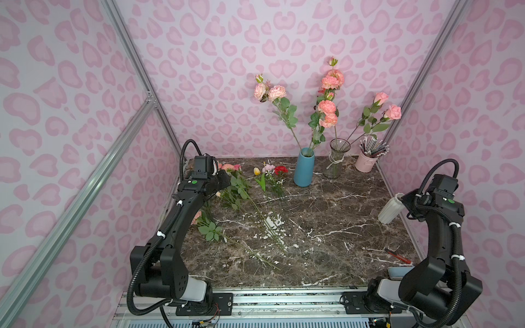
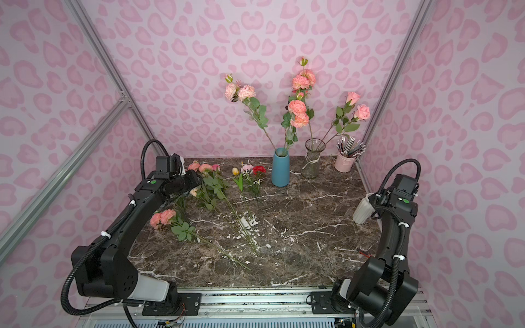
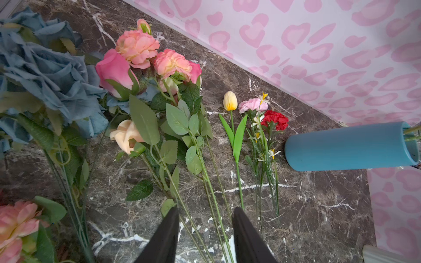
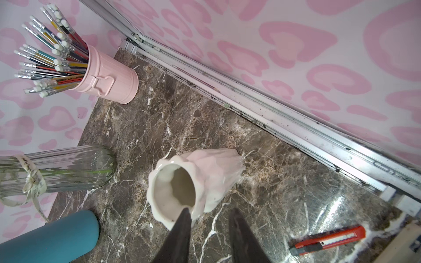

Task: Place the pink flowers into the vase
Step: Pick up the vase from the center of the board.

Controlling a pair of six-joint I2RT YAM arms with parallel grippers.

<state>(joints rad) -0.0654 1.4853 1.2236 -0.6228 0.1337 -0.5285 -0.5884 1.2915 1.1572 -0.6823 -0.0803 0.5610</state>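
A bunch of pink flowers (image 3: 136,45) lies on the marble table (image 1: 326,227) at the back left, its long green stems running between the fingers of my open left gripper (image 3: 206,208), which hovers over them. Another pink bloom (image 2: 163,217) lies nearer the front left. More pink flowers (image 1: 329,82) stand in the blue vase (image 1: 304,173) and the glass vase (image 1: 335,162). At the right edge my right gripper (image 4: 210,210) is open, one fingertip (image 4: 185,211) overlapping the rim of the white ribbed vase (image 4: 216,173), which holds no flowers.
Beside the pink bunch lie a dusty-blue rose (image 3: 45,68), a cream rose (image 3: 125,136), a yellow tulip (image 3: 230,101) and a red carnation (image 3: 274,119). A pink pencil tin (image 1: 366,163) stands at the back right. A red box cutter (image 4: 330,241) lies near the right front.
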